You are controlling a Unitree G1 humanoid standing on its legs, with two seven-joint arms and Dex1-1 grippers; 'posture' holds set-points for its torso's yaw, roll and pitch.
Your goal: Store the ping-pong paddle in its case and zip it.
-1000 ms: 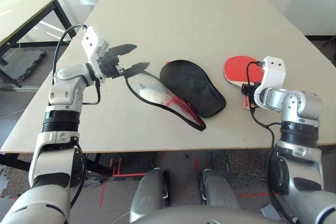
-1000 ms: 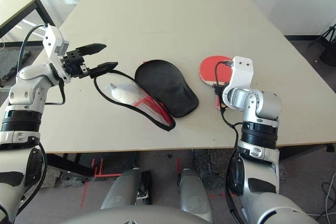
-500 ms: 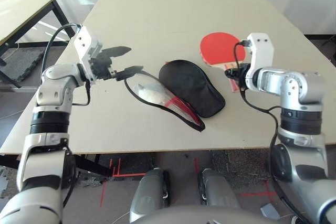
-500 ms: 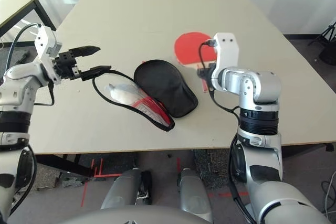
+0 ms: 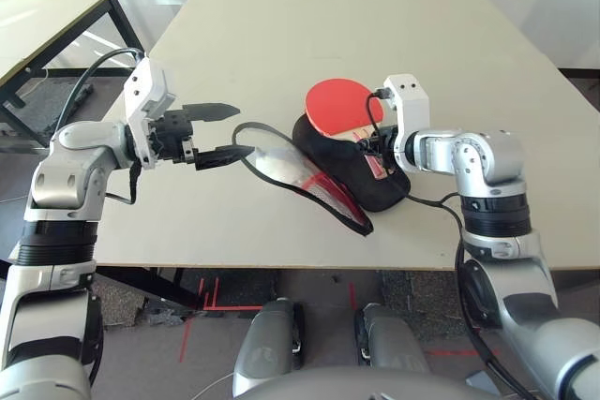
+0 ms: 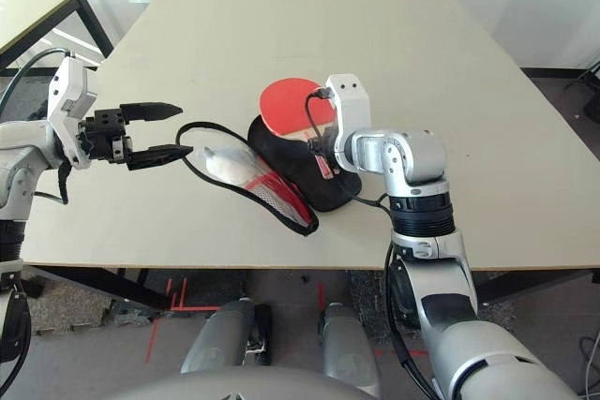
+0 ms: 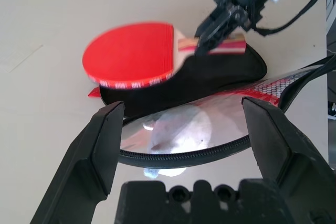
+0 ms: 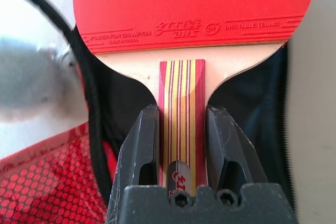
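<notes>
On beige table (image 5: 394, 35): red-faced paddle (image 5: 339, 108), pale striped handle pinched in right gripper (image 8: 181, 145), hovering over open black-and-red case (image 5: 349, 168). Long axis roughly level, face toward left gripper (image 5: 228, 131), fingers spread wide.

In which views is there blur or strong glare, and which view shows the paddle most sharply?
Left wrist view: the ping-pong paddle is slightly blurred at its edge, and glare whitens the case lining. Right wrist view: the paddle's print and handle stripes are sharp between the right gripper fingers. Left eye view: the far edge beyond the table is washed out by light.
</notes>
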